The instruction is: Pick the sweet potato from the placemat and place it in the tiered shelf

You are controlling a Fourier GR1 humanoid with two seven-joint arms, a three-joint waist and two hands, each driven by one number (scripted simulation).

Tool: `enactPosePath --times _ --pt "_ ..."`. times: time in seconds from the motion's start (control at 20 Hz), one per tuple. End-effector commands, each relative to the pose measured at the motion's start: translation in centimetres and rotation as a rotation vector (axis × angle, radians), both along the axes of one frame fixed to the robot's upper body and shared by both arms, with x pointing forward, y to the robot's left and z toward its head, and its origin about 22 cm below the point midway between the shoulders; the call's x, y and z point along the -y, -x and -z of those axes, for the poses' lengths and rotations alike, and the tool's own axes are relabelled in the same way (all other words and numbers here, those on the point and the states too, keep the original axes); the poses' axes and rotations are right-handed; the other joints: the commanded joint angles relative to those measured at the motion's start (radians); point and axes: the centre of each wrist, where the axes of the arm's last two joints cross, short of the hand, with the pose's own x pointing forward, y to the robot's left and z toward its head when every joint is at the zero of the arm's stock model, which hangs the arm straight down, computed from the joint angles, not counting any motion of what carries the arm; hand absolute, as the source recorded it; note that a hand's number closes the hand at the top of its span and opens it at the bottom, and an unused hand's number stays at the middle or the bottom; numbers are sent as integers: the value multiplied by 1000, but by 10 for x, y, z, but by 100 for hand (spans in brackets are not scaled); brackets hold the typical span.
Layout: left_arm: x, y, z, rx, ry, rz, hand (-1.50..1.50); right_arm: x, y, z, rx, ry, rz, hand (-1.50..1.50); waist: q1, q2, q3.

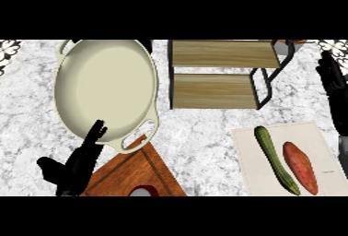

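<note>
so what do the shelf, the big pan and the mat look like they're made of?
Shelf: pale wood boards, matte, grain lines showing, on a thin black frame, probably metal. Pan: smooth cream surface with soft sheen, looks like enamel or ceramic; can't tell which. Mat: flat, dull beige sheet, possibly cloth or paper.

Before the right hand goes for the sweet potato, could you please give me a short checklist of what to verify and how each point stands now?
1. Sweet potato lies on the placemat: ok.
2. Cucumber lies close beside it on the left, may crowd the grasp: not ok.
3. Right hand open, holding nothing: ok.
4. Tiered shelf boards free to receive it: ok.
5. Left hand far from the placemat, near the pan: ok.
</note>
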Motion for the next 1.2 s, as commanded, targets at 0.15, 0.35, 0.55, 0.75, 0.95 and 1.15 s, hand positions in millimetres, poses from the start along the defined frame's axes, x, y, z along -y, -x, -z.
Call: enactPosePath --times 0.15,0.35,0.55,0.75,0.95,1.15 --pt "-19 -36 -46 207 -153 -103 0 -39 6 7 -107 -163 -548 150 57 -3 27" --pt "-24 -47 -66 259 -208 -217 0 20 14 31 -209 -335 -483 -150 36 3 25" --pt "-35 -55 -95 266 -224 -231 0 39 20 30 -168 -521 -753 -150 35 -2 25" --pt "-38 -58 -98 243 -225 -218 0 100 22 -18 -179 -402 -966 -150 31 0 24" --pt "-24 -49 -89 233 -224 -210 0 106 16 -89 -286 -46 -1088 -150 35 -5 22" --pt "-30 -51 -96 242 -223 -240 0 87 24 -117 -340 190 -1152 -150 23 -5 23"
